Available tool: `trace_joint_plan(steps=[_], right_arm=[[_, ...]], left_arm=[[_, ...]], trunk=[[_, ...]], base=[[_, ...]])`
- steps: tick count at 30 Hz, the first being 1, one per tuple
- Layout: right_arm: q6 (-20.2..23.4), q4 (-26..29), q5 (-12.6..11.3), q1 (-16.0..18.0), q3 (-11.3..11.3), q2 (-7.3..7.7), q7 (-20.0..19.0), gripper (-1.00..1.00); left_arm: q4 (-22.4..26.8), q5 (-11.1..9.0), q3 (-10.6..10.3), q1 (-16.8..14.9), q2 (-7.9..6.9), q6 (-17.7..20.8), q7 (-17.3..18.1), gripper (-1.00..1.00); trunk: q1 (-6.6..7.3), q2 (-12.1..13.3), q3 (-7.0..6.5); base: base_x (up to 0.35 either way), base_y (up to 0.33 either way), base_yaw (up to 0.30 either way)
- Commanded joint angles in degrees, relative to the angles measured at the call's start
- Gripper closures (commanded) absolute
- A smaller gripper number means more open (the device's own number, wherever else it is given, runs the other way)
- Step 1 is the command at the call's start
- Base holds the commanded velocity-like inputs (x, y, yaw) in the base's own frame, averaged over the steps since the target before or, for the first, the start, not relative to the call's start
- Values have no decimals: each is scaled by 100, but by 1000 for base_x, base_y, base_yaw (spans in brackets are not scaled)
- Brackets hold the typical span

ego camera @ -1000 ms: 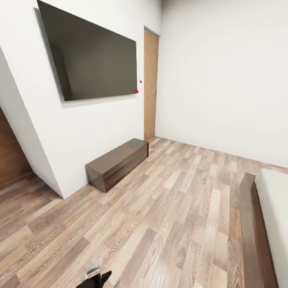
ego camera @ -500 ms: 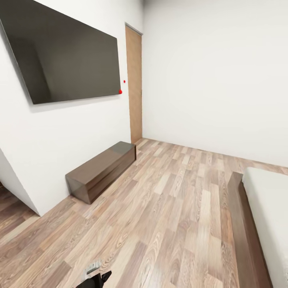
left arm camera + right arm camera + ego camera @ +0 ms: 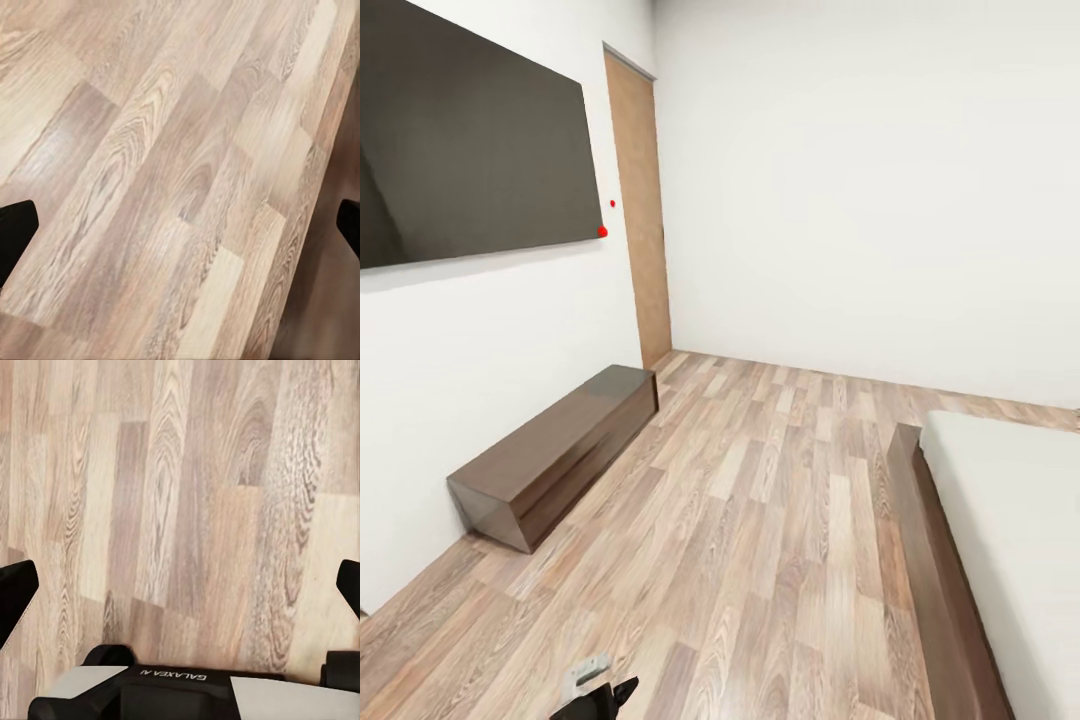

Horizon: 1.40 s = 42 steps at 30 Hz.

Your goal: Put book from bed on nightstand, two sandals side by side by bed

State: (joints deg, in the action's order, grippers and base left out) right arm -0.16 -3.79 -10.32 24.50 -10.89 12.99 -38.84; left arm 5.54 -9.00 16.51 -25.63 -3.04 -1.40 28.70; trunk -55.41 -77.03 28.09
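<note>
In the white-walled bedroom, the robot is approaching the low whitish-grey bed (image 3: 1010, 500); book and sandals are not yet in sight. Both the left gripper (image 3: 180, 225) and right gripper (image 3: 180, 585) are hanging spread, empty, over the wood-plank floor (image 3: 760, 520). Next, I judge, comes finding the book.

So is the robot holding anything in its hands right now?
No, nothing. The left gripper and the right gripper are both open, with just the wood floor between their fingers.
</note>
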Motion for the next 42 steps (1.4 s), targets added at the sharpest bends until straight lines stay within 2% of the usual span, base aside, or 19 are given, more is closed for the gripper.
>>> trace_joint_plan(steps=[1,22,42], right_arm=[[-2,-25,-49,11,-1,2,-25,-100],[-2,-25,-50,11,2,2,-27,-100],[-2,-25,-49,11,1,2,-27,-100]], left_arm=[[-9,-49,-16,-4,-3,-10,22,-100],[-9,-49,-16,-4,-3,-10,22,-100],[-9,-49,-16,-4,-3,-10,22,-100]], trunk=[[-3,-3,6],[-3,-3,6],[-3,-3,6]], base=[[246,155,-144],[238,182,-34],[21,15,-218]])
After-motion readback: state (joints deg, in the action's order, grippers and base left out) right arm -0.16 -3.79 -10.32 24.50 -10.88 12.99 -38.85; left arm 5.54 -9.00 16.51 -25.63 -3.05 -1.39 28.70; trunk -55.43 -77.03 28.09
